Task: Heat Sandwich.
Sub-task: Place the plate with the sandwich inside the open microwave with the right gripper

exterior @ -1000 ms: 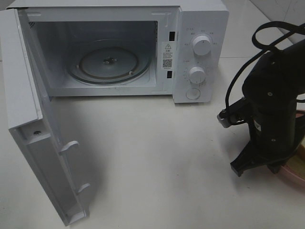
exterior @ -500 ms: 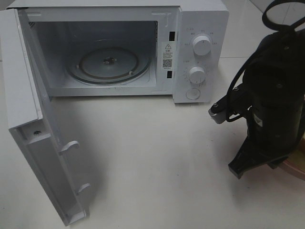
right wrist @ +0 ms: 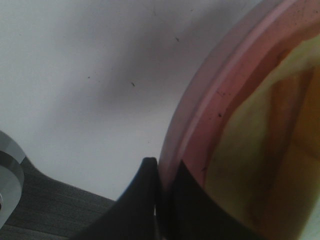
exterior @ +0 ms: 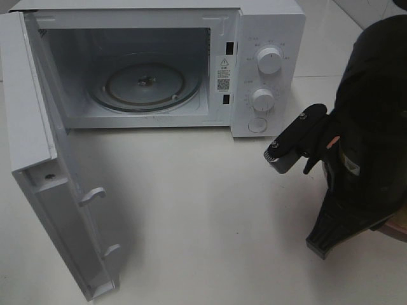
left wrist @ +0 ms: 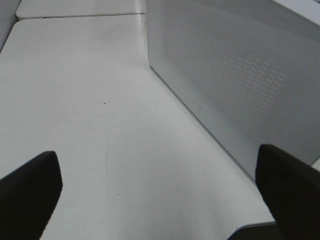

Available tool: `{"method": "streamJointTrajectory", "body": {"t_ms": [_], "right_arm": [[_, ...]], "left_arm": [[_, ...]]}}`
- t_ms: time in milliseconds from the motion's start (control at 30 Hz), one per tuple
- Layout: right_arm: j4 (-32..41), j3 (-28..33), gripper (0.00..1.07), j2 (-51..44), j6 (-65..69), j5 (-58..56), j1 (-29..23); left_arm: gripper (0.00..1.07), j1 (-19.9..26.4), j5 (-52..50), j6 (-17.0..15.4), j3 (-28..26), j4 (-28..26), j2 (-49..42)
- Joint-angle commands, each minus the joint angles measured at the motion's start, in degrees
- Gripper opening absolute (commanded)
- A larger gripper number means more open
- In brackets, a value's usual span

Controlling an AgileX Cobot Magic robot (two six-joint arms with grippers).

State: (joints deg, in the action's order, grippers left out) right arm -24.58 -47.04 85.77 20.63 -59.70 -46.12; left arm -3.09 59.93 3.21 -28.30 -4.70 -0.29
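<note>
The sandwich (right wrist: pixel 272 150), pale bread with an orange-brown crust, lies on the round pink plate (right wrist: pixel 200 115). My right gripper (right wrist: pixel 160 164) is shut on the plate's rim, one finger on each side of it. In the high view the black right arm (exterior: pixel 372 127) covers nearly all of the plate (exterior: pixel 398 229) at the right edge, and the sandwich is hidden there. My left gripper (left wrist: pixel 157 152) stands open over bare table beside the microwave's open door, holding nothing.
The white microwave (exterior: pixel 267 63) stands at the back with its door (exterior: pixel 38 159) swung wide open toward the front left. Its glass turntable (exterior: pixel 145 82) is bare. White tabletop (exterior: pixel 203 210) stretches between the door and the right arm.
The right arm has risen toward the camera and shifted left, and its wrist camera block has swung out to the left. Less of the plate shows now. The left gripper is unchanged.
</note>
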Motion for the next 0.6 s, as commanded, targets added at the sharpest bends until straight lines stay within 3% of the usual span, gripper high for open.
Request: {"method": "streamJointTrajectory", "body": {"t_ms": [33, 600], "right_arm": [[-1.4, 0.1, 0.0, -2.7, -1.5, -2.9, -3.5], [-1.5, 0.1, 0.0, -6.7, -8.8, -6.1, -17.6]], "left_arm": [[0.98, 0.1, -0.5, 0.0, 0.1, -0.5, -0.9], [0.98, 0.1, -0.5, 0.0, 0.1, -0.5, -0.9]]}}
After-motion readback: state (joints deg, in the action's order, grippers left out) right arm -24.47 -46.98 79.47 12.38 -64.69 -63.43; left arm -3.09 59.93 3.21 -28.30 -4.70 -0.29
